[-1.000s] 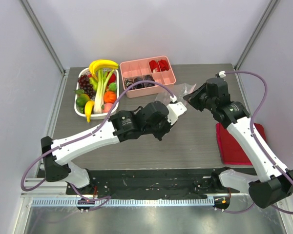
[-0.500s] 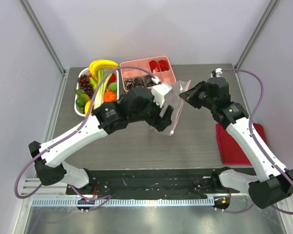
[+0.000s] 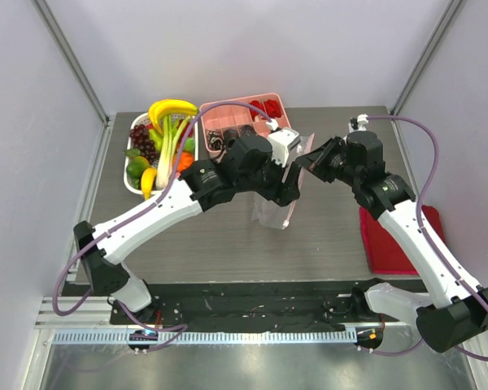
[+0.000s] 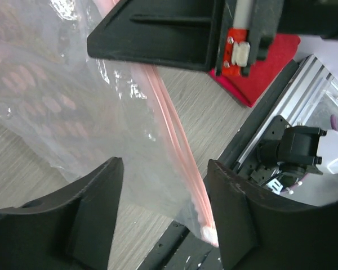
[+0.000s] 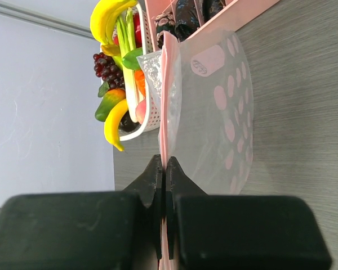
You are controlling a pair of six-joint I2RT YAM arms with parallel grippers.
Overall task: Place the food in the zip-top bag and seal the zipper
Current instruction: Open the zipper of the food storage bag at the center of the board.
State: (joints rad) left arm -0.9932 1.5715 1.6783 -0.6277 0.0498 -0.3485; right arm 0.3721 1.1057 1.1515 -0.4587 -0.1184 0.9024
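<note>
The clear zip-top bag (image 3: 275, 207) hangs above the table. My right gripper (image 3: 303, 160) holds it by the top; in the right wrist view that gripper (image 5: 164, 169) is shut on the pink zipper (image 5: 163, 84). My left gripper (image 3: 290, 180) stands open around the bag just beside it. In the left wrist view the zipper (image 4: 174, 140) runs between that gripper's (image 4: 166, 214) fingers, close to the right fingertip (image 4: 231, 202) and not pinched. The food lies in a white basket (image 3: 132, 185) at the back left: leek (image 3: 172, 150), grapes (image 3: 142, 138), an orange fruit (image 3: 183, 161). The bag looks empty.
A pink compartment tray (image 3: 281, 130) with dark and red pieces stands at the back, just behind the bag. A red flat thing (image 3: 394, 240) lies at the right edge under the right arm. Bananas (image 3: 171, 107) top the basket.
The right gripper still holds the bag up off the table. The left gripper has opened and moved up and back to straddle the zipper edge.
</note>
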